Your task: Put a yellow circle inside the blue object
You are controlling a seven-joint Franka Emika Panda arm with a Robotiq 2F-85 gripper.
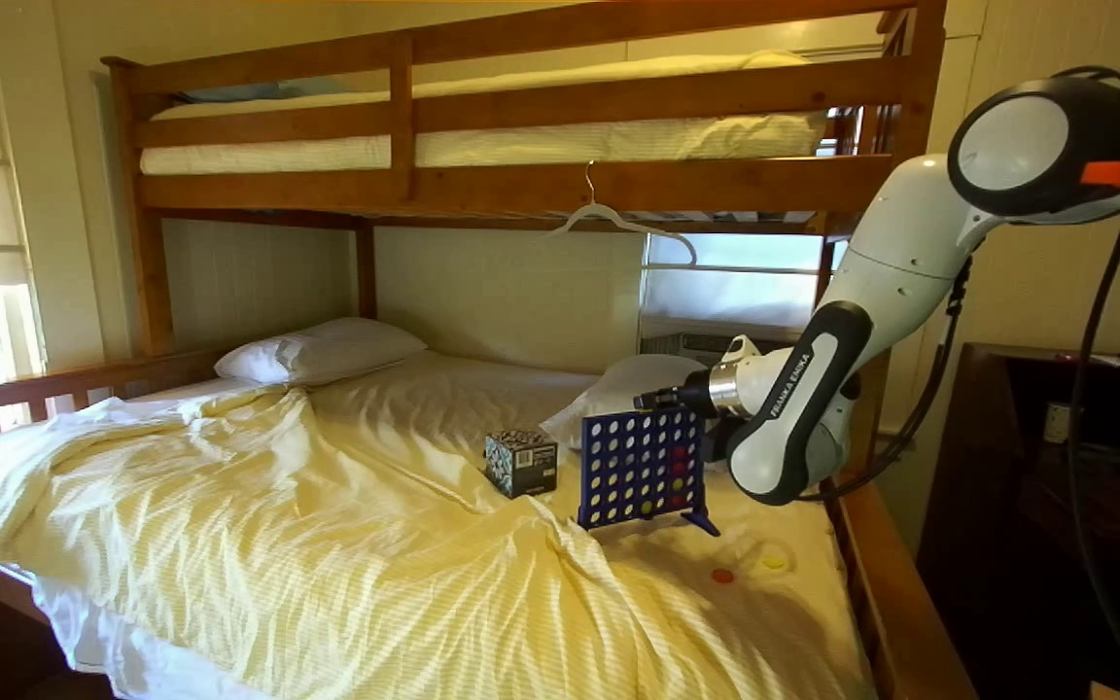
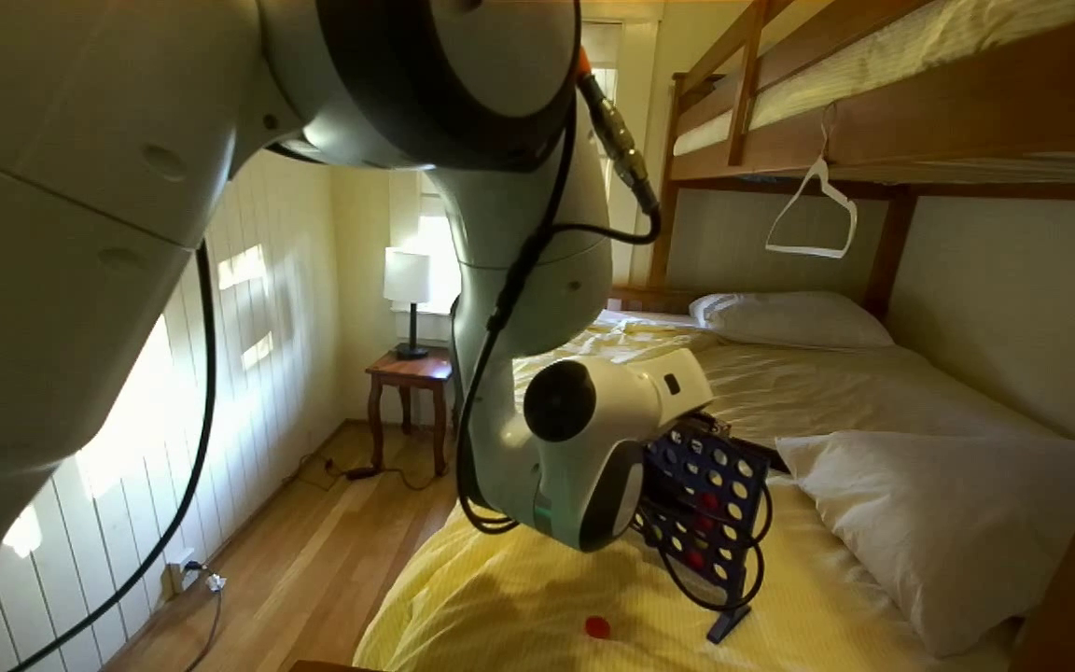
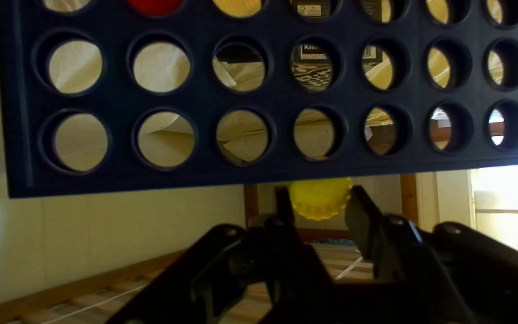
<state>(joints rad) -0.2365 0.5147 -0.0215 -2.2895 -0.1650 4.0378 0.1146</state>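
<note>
Yellow disc, gripped in jaws — at top edge of blue grid

At a brown wooden bunk bed, your white-and-black robot arm holds its black gripper at the top edge of an upright dark-blue plastic game grid, near a dark patterned cube-shaped box amid rumpled yellow bedding.

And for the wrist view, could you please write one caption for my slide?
Wrist view, upside down: the fingers hold a yellow disc at the top edge of the blue grid.
</note>
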